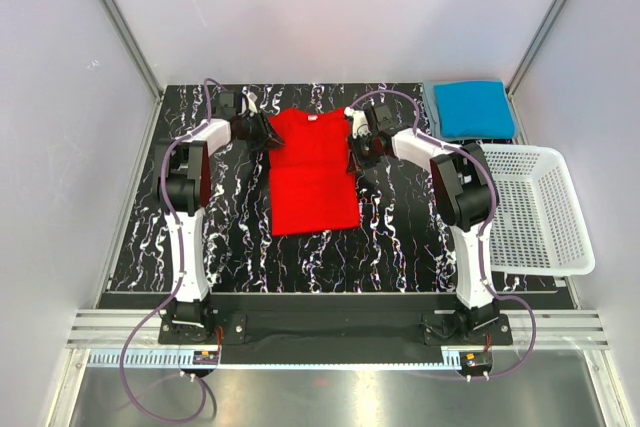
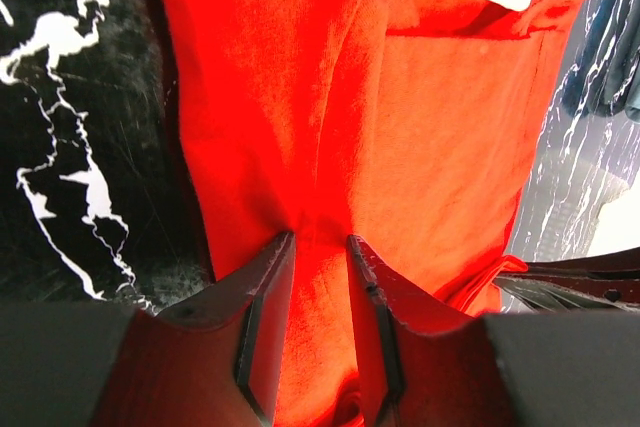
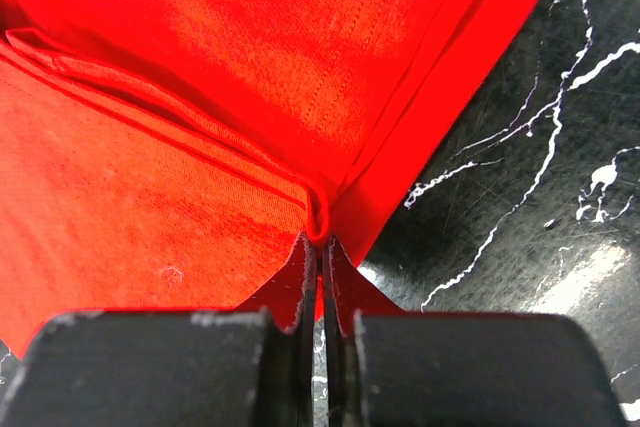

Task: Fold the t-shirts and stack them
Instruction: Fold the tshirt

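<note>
Lower part of the top view: black, white-veined marble-pattern table (image 1: 230,237). At mid-frame on it, a bright red soft cloth short-sleeved t-shirt (image 1: 312,182), spread flat, hem toward the bottom, collar toward the top. Probably already narrowed, to judge by the layered edges in the right wrist view. At right of frame, apart from the shirt: white plastic mesh basket (image 1: 565,247).

Higher up, at the shirt's upper left corner: left gripper (image 2: 320,245), jaws part-way closed with a bunched ridge of red cloth pinched between them. At the upper right corner: right gripper (image 3: 320,243), jaws closed almost to touching on a thin fold of the shirt's edge, a small loop of cloth standing at the tips.

Judged step: collar end to be carried down over the hem.
- Lift both corners together, only enough to clear the table.
- Carry level and at one pace toward the bottom of the frame, to avoid a skewed fold.
- Hold the cloth taut between the grippers without stretching it.
- Watch the thin right-hand pinch, likeliest to slip.
- Lay the top edge square on the hem before letting go.

Upper right corner of the top view: bright blue t-shirt (image 1: 473,107), folded into a neat rectangle, well apart from the red one; likely base for the stack. Grey-blue cloth visible at the upper right edge of the left wrist view.
</note>
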Motion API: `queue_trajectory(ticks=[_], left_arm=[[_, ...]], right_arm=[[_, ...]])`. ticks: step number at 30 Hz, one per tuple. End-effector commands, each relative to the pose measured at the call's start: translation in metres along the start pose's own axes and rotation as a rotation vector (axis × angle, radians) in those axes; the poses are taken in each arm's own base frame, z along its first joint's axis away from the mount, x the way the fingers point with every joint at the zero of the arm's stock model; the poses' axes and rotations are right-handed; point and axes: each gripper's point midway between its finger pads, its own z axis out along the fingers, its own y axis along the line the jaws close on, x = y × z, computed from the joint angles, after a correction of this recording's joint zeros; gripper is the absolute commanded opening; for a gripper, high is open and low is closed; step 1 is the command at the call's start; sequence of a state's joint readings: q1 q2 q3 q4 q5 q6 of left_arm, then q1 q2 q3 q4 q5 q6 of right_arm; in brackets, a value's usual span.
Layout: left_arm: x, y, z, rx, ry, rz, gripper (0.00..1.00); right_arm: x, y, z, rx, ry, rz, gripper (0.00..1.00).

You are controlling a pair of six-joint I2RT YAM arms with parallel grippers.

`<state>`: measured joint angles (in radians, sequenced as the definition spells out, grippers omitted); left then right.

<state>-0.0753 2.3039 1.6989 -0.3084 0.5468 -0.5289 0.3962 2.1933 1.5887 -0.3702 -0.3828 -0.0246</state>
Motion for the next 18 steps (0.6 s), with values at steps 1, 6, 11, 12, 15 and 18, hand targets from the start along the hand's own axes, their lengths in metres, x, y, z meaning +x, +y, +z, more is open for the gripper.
queue_trajectory(ticks=[1, 6, 11, 12, 15, 18], left_arm=[[-0.003, 0.036, 0.008, -0.120, -0.011, -0.023, 0.35], [-0.004, 0.037, 0.008, -0.125, -0.014, -0.020, 0.35], [-0.006, 0.038, 0.008, -0.136, -0.020, -0.021, 0.35], [-0.006, 0.039, 0.008, -0.139, -0.021, -0.023, 0.35], [-0.006, 0.038, 0.008, -0.139, -0.021, -0.020, 0.35], [-0.006, 0.038, 0.008, -0.137, -0.022, -0.021, 0.35]], right_arm=[[-0.028, -0.001, -0.021, 0.030, -0.092, -0.013, 0.00], [-0.031, -0.005, -0.025, 0.054, -0.112, -0.010, 0.00], [-0.037, 0.000, -0.033, 0.048, -0.155, 0.000, 0.00], [-0.037, 0.001, -0.034, 0.048, -0.163, -0.001, 0.00], [-0.038, 0.004, -0.036, 0.036, -0.168, 0.009, 0.00], [-0.037, 0.003, -0.033, 0.034, -0.165, 0.014, 0.00]])
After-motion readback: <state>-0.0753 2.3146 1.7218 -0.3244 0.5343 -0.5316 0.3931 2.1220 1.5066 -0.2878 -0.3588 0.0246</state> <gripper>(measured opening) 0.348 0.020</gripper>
